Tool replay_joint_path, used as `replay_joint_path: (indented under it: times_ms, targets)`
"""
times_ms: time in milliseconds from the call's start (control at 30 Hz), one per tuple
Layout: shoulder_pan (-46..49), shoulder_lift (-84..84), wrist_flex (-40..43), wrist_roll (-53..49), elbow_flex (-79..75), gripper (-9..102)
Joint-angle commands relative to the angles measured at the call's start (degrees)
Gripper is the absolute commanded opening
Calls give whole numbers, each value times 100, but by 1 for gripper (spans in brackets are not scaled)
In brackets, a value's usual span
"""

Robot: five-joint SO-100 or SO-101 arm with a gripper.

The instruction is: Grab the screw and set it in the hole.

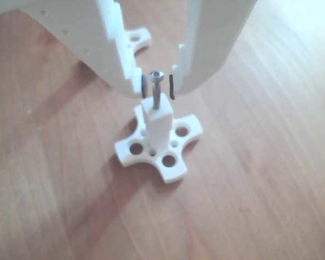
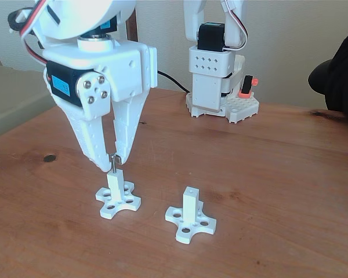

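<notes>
Gripper (image 1: 157,86) straddled the screw (image 1: 157,89), which stood upright in the hole at the tip of the near-left post (image 1: 157,123)!

Fingers hung spread to either side of the screw's cap head in the other view, dark pads close to it with thin gaps showing, so I was not pinching it. Its shank ran straight down into the post's tip, most of its length still above. In the fixed view my gripper (image 2: 112,164) pointed down over that post (image 2: 115,187) on the wooden table (image 2: 267,174), and a second post (image 2: 189,209) stood apart to its right.
</notes>
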Motion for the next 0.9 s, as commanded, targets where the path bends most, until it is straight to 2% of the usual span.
replay_joint_path:
  times_ms: [0,867]
  targets:
    - [9,167,-26,35,-527,3]
    - [9,167,-88,53,-536,0]
